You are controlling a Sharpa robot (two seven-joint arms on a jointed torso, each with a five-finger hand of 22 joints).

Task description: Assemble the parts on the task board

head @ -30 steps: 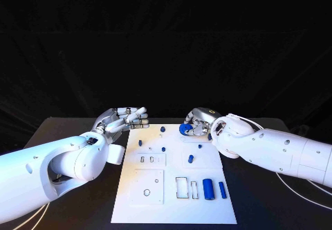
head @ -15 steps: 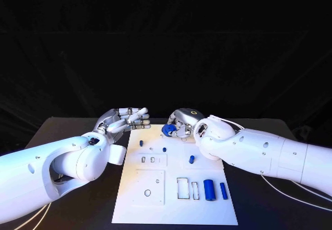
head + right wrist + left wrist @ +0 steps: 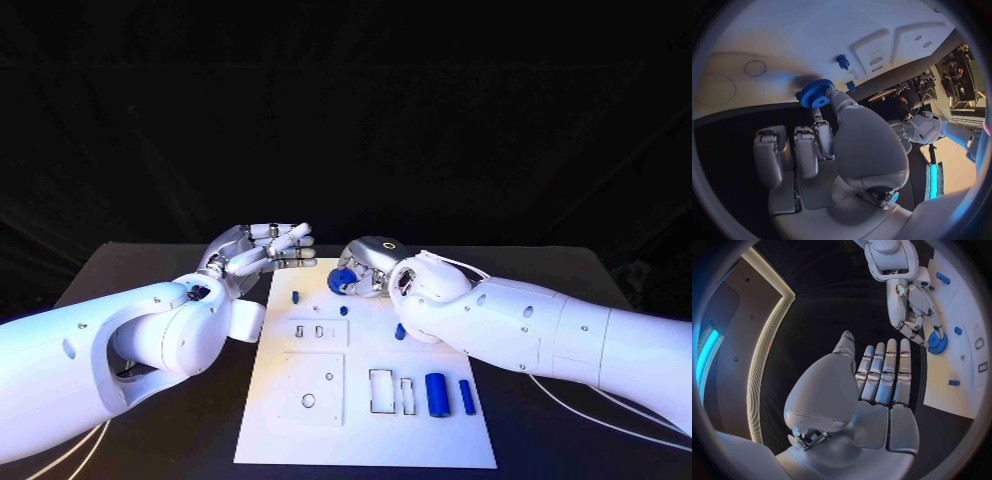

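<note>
While pinched in the right hand [image 3: 378,268], the blue gear [image 3: 343,283] hangs over the board's [image 3: 310,440] upper middle in the head view, its bore facing sideways in the right wrist view. Two blue cylinders [image 3: 436,393] lie lengthwise at lower right, beside an outlined slot [image 3: 379,390]. At upper left the left hand [image 3: 263,250] hovers, holding nothing, fingers straight.

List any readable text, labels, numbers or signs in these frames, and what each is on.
None can be read.
White task board: cut-outs and holes, no printing visible.
Blue toothed gear held in the right hand: no marking visible.
Blue cylinder parts on the board: plain.
White arms and the open left hand: no logo or label legible.
</note>
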